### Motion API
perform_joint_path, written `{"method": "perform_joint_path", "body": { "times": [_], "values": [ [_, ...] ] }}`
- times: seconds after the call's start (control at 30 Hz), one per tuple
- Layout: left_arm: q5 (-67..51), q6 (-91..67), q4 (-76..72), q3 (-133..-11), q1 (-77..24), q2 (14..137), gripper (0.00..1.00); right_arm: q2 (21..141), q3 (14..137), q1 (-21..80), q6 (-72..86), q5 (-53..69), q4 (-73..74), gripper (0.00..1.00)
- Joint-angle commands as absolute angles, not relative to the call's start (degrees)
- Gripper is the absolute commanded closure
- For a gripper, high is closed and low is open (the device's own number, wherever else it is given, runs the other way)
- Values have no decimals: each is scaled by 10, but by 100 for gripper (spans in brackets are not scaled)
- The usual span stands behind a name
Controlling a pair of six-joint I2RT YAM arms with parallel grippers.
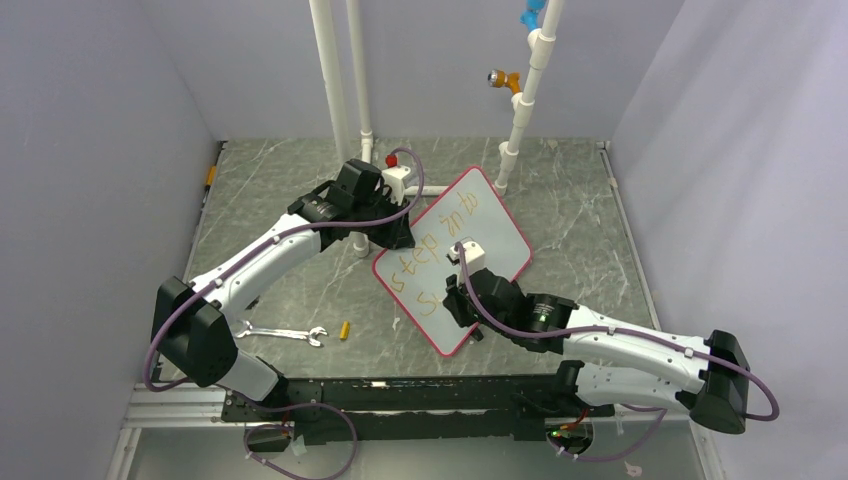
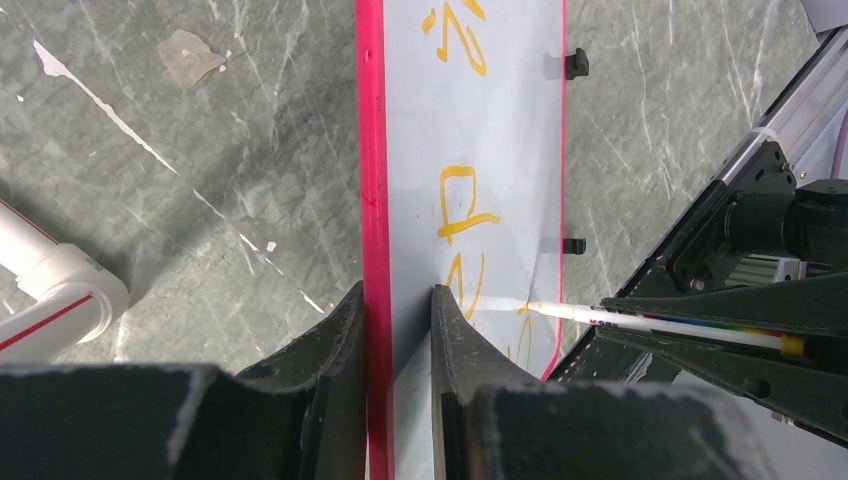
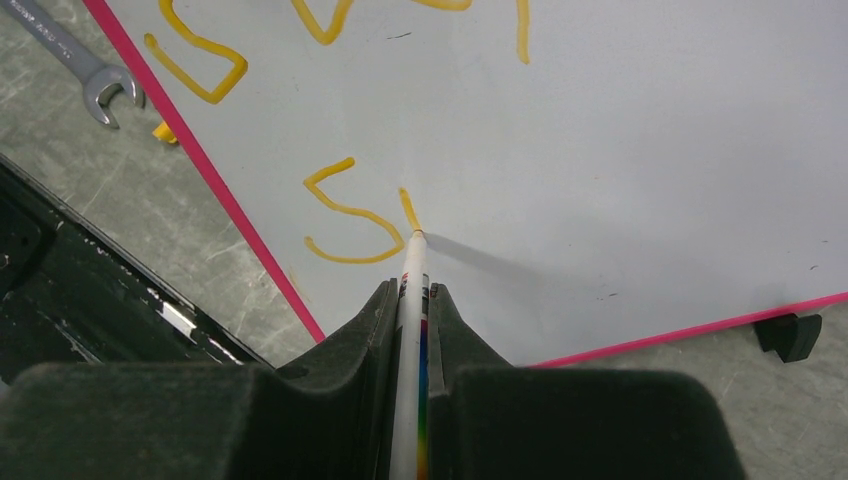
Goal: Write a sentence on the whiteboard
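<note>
On the green marble bench (image 1: pixel 590 230), the whiteboard (image 1: pixel 495 240) sits aslant near the middle, between the two arms. The left end effector (image 2: pixel 397 298) is clamped on the board's pink rim at its far-left edge. The right end effector (image 3: pixel 411 292) is closed tight on a marker (image 3: pixel 411 262) over the near part of the board. The sentence (image 1: pixel 432 250) runs in orange-yellow letters across the board, and the marker's tip touches the surface just beside an "S" that begins the second line. A wrench (image 1: pixel 282 333) and a small yellow cap (image 1: pixel 346 330) lie on the bench left of the board.
</note>
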State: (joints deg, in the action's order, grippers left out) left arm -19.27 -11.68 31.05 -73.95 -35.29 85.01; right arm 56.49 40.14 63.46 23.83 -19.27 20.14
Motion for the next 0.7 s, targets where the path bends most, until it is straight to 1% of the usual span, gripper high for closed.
{"method": "perform_joint_path", "body": {
  "times": [0.0, 0.27, 0.67],
  "values": [
    [-140, -62, 303, -756, -354, 851, 100, 574, 410, 635, 245, -221, 217, 100],
    [-140, -62, 303, -755, -354, 849, 100, 586, 427, 635, 237, -249, 230, 100],
    [-142, -62, 304, -756, -354, 849, 100, 603, 453, 631, 217, -257, 221, 100]
  ]
}}
